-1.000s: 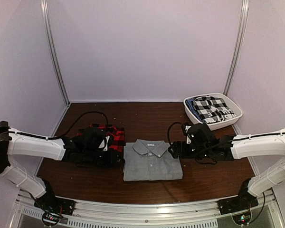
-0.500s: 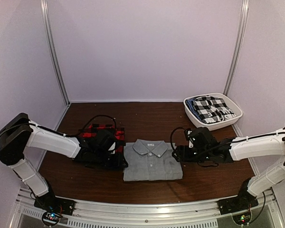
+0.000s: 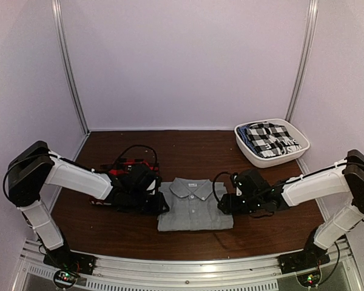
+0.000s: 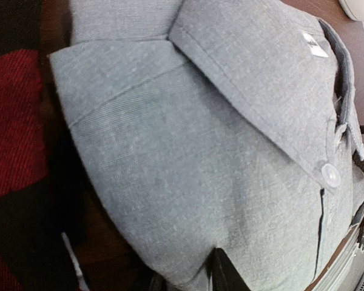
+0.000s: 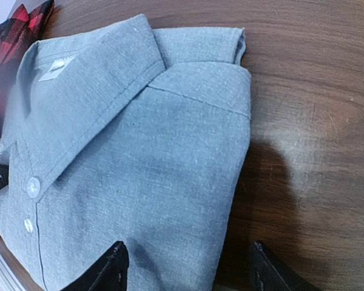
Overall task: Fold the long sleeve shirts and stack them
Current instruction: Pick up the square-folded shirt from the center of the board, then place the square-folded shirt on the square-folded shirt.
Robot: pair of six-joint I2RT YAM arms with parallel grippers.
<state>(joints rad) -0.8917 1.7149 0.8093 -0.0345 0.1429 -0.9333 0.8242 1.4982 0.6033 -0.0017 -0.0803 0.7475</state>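
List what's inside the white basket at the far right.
A black-and-white checked cloth fills the white basket, a bluish fabric edge showing at its left. Anything beneath them is covered.

Your top view is evenly, softly lit; the wrist views are close and slightly soft, with a pale sheen on the table [image 5: 318, 139].
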